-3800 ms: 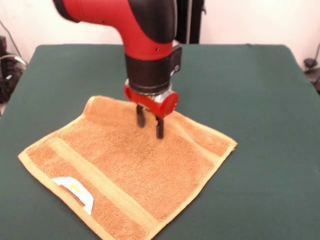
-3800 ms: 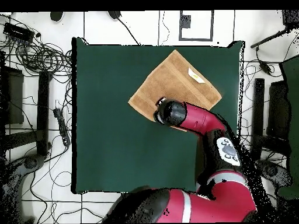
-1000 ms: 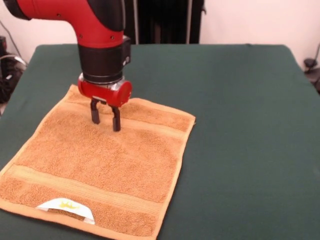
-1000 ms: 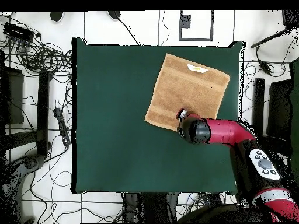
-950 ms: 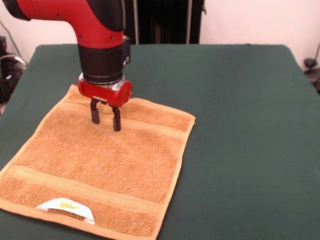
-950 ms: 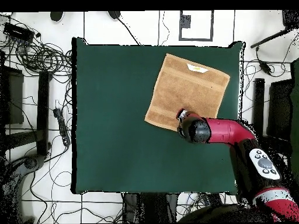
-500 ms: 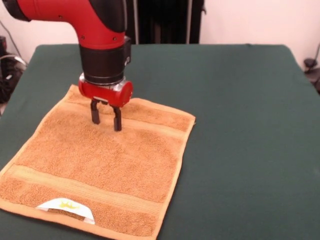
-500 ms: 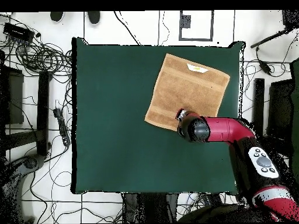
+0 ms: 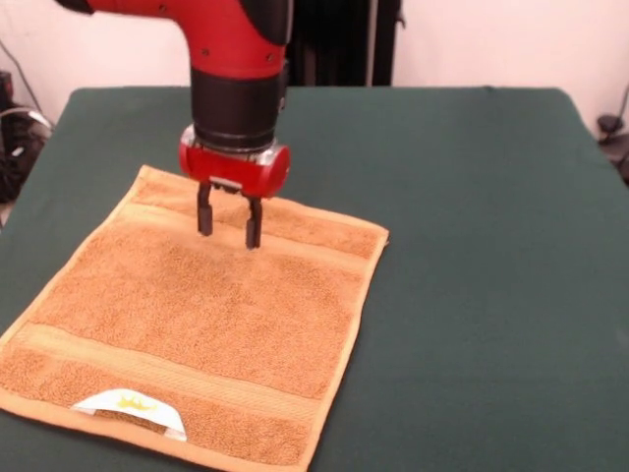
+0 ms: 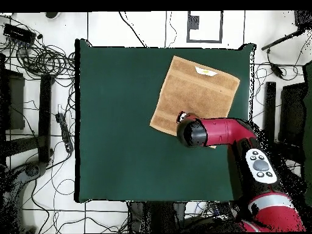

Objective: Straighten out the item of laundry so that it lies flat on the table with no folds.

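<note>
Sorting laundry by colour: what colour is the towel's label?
White, with a small yellow mark on it; the label sits at the towel edge, clearest in the front view.

The towel [image 9: 201, 324] is looking like fuzzy, nubby terry, totally matt, with flatter, smoother woven bands [image 9: 147, 369] running across near each end. The white label [image 9: 130, 406] is reading as smooth fabric or paper, hard to say which. The table [image 9: 491, 246] is wearing a dark green cloth-like top, matt and fine-grained. The arm [image 9: 231, 39] is showing glossy red and black plastic-looking shells, and the gripper [image 9: 228, 224] is showing dull dark fingers [image 9: 253, 224], material unclear.
</note>
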`<state>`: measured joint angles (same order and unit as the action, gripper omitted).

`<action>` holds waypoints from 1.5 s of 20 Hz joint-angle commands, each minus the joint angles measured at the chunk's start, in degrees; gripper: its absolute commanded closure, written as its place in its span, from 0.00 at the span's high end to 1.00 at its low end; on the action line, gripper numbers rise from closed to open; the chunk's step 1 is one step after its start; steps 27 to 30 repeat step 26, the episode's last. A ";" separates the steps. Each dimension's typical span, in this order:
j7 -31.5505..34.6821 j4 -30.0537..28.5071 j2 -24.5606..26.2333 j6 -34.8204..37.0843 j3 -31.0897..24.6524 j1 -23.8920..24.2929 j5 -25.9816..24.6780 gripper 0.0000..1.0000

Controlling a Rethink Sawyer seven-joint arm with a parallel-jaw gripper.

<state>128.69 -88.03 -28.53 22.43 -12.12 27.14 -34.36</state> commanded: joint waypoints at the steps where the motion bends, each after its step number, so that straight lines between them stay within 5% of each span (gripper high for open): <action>1: 0.95 -5.64 -9.10 5.50 -1.72 -2.58 3.95 1.00; 13: -7.37 -4.42 -8.10 15.81 -6.99 1.68 10.28 1.00; 30: -8.94 -2.75 -8.69 15.62 -6.68 1.30 7.78 1.00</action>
